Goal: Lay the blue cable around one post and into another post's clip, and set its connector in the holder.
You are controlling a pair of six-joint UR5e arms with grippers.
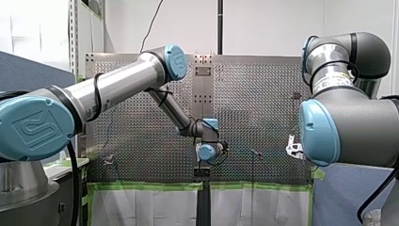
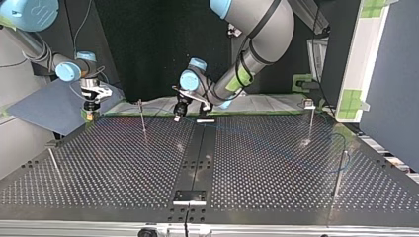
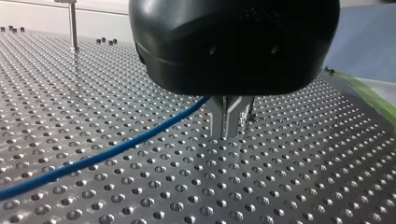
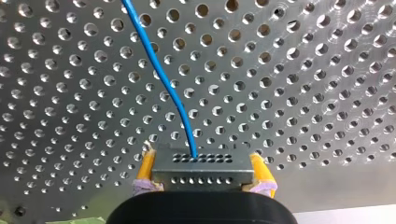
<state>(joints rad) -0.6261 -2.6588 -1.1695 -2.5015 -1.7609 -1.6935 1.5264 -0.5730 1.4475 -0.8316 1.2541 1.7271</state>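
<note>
In the left wrist view my left gripper (image 3: 229, 133) has its metal fingers shut on the blue cable (image 3: 102, 156), which trails away low over the perforated plate. My right gripper (image 4: 203, 173) has its yellow pads (image 4: 145, 169) shut on the grey connector (image 4: 201, 169); the cable (image 4: 161, 70) leaves the connector's face and runs ahead over the plate. In the top view my left gripper (image 2: 178, 115) hangs near the far edge at the middle, and my right gripper (image 2: 90, 112) is at the far left corner. A thin post (image 2: 142, 118) stands between them.
More posts stand at the top view's right (image 2: 310, 121), nearer right (image 2: 340, 170) and near left (image 2: 54, 165). A small bracket holder (image 2: 189, 197) sits on the dark centre strip near the front edge. Green tape lines the plate's far edge (image 2: 128, 112).
</note>
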